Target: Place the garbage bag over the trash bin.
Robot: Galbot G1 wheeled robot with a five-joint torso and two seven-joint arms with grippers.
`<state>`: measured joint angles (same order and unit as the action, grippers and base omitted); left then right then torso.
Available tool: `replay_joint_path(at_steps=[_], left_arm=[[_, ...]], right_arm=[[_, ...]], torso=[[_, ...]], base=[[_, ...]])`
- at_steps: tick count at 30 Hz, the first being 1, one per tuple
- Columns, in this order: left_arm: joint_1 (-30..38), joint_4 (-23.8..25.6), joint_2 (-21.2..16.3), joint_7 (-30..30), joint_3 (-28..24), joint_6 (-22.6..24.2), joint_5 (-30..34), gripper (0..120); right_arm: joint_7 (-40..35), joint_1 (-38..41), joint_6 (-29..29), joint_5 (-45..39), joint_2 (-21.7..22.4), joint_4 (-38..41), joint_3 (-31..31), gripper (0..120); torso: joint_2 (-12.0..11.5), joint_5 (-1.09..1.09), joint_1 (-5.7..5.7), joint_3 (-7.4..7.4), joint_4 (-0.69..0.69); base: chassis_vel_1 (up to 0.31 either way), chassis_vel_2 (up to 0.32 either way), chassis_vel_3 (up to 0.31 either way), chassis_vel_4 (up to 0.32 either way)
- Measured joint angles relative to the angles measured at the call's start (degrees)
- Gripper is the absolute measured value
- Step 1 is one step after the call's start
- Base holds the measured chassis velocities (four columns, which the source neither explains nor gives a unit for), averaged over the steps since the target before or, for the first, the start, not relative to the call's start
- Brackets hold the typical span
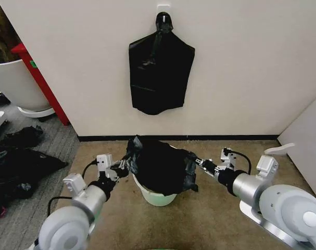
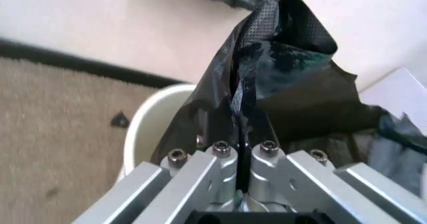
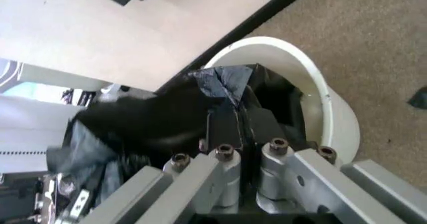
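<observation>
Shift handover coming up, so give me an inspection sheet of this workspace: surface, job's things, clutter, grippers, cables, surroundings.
Surface: tan carpet floor, with a grey carpet strip on the robot's left.
Job's things: garbage bag draped over the top of the trash bin; bin's lower wall still bare.
Clutter: loose black bags on the grey carpet, left of the robot.
Grippers: left gripper shut on the bag's left edge; right gripper shut on its right edge, the bag held between them.
Cables: black cable looping at the right wrist; another along the left forearm.
Surroundings: flat black bag hanging on the wall; large white tub far left.
</observation>
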<state>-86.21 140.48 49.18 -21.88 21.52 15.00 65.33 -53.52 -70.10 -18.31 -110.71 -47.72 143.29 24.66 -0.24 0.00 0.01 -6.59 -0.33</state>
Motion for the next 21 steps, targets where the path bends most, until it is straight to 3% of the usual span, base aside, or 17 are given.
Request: replay_joint_path(at_steps=[5, 10, 15, 18, 21], left_arm=[[-1.84, 0.04, 0.06, -0.96, 0.0, 1.16, 0.65, 0], [0.34, -3.38, -0.36, -2.05, -1.48, 2.48, 1.75, 0], [4.05, -7.85, -3.05, 0.25, -3.2, 3.97, 4.65, 0], [3.95, -7.11, -4.73, -0.84, -4.09, 4.74, 6.19, 0], [2.55, -2.84, -5.44, -4.28, -3.96, 6.3, 8.8, 0]], right_arm=[[-1.52, -1.55, -0.02, -0.67, -0.8, 0.07, -0.84, 0], [-1.87, -2.61, -0.52, 0.07, -2.65, -0.34, -1.72, 0], [-3.16, -2.91, -0.55, -0.02, -3.3, -1.32, -1.81, 0], [-4.38, -4.19, -0.28, -0.04, -3.67, -0.67, -1.87, 0], [-5.61, -6.19, 0.47, 0.33, -3.9, -0.14, -1.77, 0]], torso=[[0.0, 0.0, 0.0, 0.0, 0.0], [0.0, -0.01, 0.0, 0.0, 0.0], [0.0, -0.02, 0.0, -0.01, -0.01], [0.0, -0.01, 0.01, -0.01, -0.02], [0.0, 0.0, 0.0, -0.01, -0.01]], base=[[0.0, 0.0, 0.0, 0.0], [0.0, 0.0, 0.0, 0.0], [0.0, 0.0, 0.0, 0.0], [0.0, 0.0, 0.0, 0.0], [0.0, 0.0, 0.0, 0.0]])
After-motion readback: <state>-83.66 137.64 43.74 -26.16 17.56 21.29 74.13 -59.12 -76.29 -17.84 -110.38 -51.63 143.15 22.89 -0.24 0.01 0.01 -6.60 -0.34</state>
